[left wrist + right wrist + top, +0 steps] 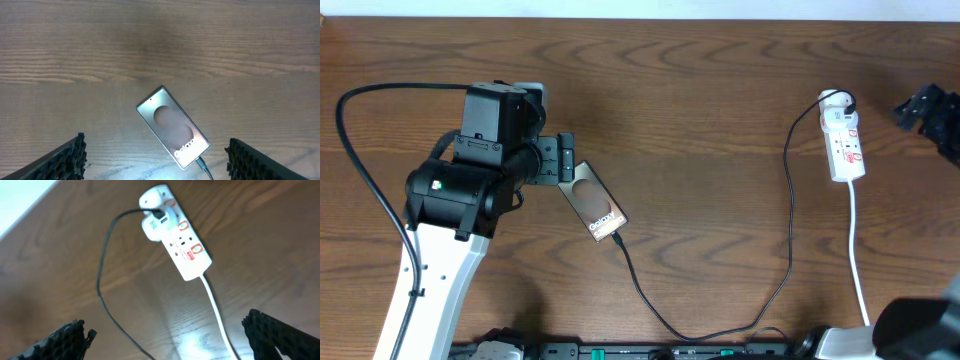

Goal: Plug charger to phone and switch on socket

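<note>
The left gripper has its fingers spread wide and they grasp nothing. In the left wrist view the phone lies flat on the wooden table, ahead of the fingers and between them, touching neither, and it is turned diagonally. Only this view shows clearly that the plug tip of the charger sits at the phone's edge that is nearer to the fingers, beside the white text. From overhead the same phone lies just beyond the fingertips.

Only the overhead view shows the whole black charger cable. It runs from the phone down toward the near table edge, then up to the socket.

The right gripper is also released, both fingers far apart and empty. Its wrist view shows the socket ahead of the fingers and well apart from them. Here the black cable enters a white adapter at the rounded far end, a detail also visible from overhead. The white cord leaves the nearer end and passes between the fingers. I cannot tell whether the red-marked switches are on.
</note>
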Robot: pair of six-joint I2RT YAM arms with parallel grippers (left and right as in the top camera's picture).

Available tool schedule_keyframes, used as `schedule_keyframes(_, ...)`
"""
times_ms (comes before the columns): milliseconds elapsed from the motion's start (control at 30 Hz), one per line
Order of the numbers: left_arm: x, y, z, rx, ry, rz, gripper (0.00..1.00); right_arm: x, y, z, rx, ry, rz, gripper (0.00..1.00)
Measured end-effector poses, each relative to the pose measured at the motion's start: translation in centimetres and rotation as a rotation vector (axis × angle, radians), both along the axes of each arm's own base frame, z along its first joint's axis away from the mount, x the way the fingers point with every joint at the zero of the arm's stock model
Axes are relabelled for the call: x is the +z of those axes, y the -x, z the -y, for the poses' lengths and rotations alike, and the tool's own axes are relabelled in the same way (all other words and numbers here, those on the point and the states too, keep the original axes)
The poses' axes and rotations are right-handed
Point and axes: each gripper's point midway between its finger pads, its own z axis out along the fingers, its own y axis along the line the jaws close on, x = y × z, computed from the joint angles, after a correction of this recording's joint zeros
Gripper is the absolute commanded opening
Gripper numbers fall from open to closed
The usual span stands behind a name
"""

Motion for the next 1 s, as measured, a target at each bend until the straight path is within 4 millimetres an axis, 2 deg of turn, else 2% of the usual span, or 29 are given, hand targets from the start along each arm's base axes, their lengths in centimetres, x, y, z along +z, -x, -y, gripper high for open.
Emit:
schedule_keyframes(67, 0.0, 0.0, 0.0, 0.000, 0.000, 0.000, 0.86, -1.9, -0.8, 0.0, 0.047, -0.023, -0.035, 0.99)
schedule_keyframes(167, 0.0, 0.0, 0.0, 0.000, 0.000, -0.001, 0.87, -6.7, -2.1, 0.3, 0.120, -0.094, -0.142, 0.99)
schedule_keyframes(267, 0.0, 0.0, 0.0, 0.000, 0.000, -0.001, 0.87, -10.1, -3.5, 0.8, 0.194, -0.146, -0.202, 0.99)
schedule_keyframes(367, 0.0, 0.0, 0.0, 0.000, 0.000, -0.001, 0.87, -12.7, -4.9, 1.0, 0.279, -0.179, -0.224, 0.99)
schedule_keyframes(467, 0.0, 0.0, 0.0, 0.000, 0.000, -0.001, 0.87, -14.2, -6.4, 1.5, 0.348, -0.177, -0.205, 0.99)
schedule_keyframes(800, 0.0, 0.0, 0.0, 0.000, 0.000, -0.001, 0.87, -14.5, -9.1, 1.7, 0.471, -0.135, -0.077, 0.99)
schedule_keyframes(1000, 0.0, 0.0, 0.0, -0.001, 0.000, -0.001, 0.87, -17.8, -9.7, 0.3, 0.511, -0.196, -0.109, 0.99)
